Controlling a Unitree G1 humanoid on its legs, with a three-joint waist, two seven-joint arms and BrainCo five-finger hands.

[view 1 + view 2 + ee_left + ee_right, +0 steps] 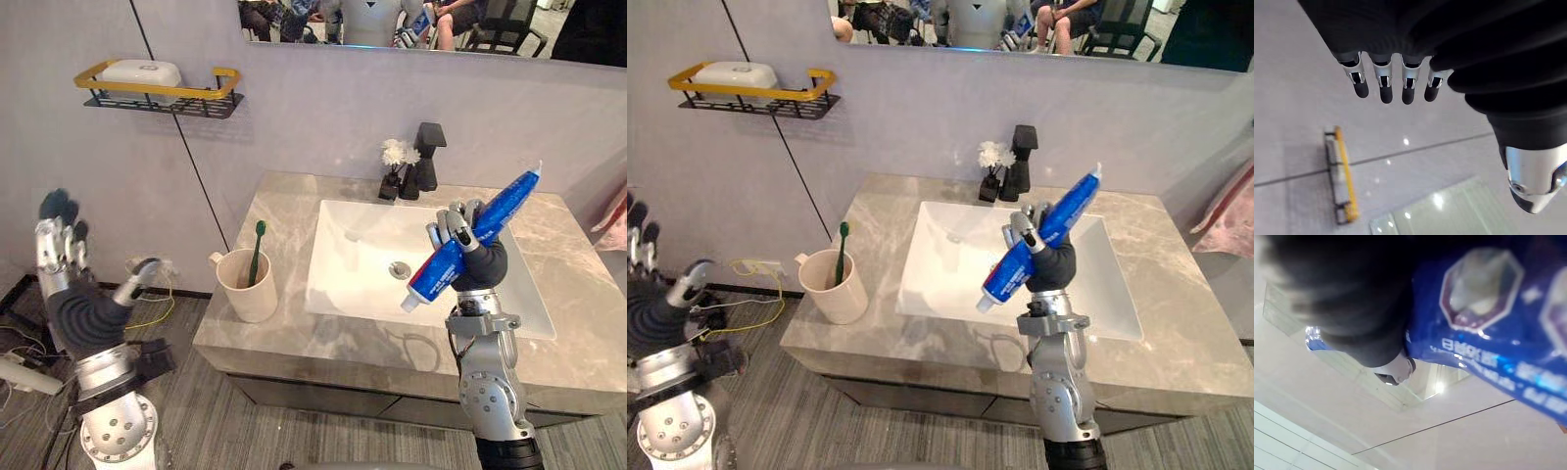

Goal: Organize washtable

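Holds a blue toothpaste tube (439, 271) in the right hand (478, 262), with the fingers curled round the middle part of it, above the white sink basin (358, 250). Carries the tube slanted: cap end low and to the left of the hand, flat crimped end high and to the right, toward the back wall. Raises the right forearm almost upright from the front edge of the washtable (294, 338).

Shows the beige cup (243, 286) with a green toothbrush (257, 247) on the counter to the left of this hand, well apart, past the left rim of the basin. Lifts the left hand (61, 262) outside the left end of the counter, fingers straight and spread, with nothing in it.

Probably calls for a move of the right hand to the left, toward the cup, and a turn of the long axis of the tube from slanted to nearly upright before lowering it in, beside the toothbrush.
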